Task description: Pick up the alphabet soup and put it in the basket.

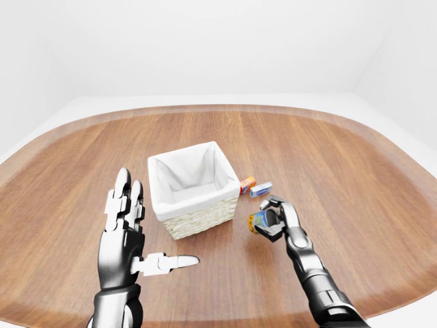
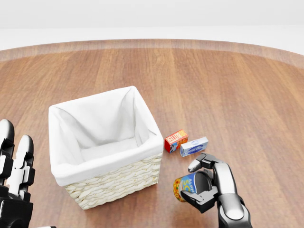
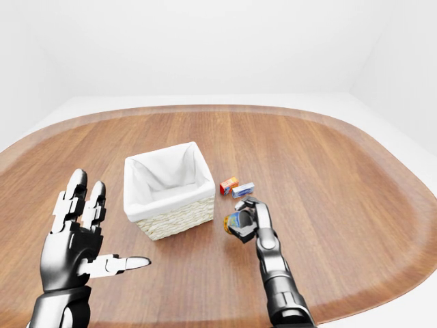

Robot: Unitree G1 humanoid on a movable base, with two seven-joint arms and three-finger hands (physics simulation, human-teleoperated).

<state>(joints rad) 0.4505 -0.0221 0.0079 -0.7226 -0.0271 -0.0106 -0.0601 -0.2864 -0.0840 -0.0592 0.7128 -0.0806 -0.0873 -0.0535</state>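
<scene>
We noted the alphabet soup [image 2: 185, 186], a tilted can with blue-and-orange label, clasped in the right hand [image 2: 209, 183]; left hand [image 1: 126, 236] splayed.

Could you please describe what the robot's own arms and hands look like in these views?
Both arms are glossy dark grey-black metal built of rounded jointed segments. The left hand has three segmented fingers with silver-white plates over black joints. The right hand has the same silver and black finish on a slim, ribbed forearm. No cables, markings or sleeves are visible.

Rounded wooden table [image 1: 355, 171]; plain white walls [image 1: 205, 48], evenly lit, seemingly windowless.
</scene>
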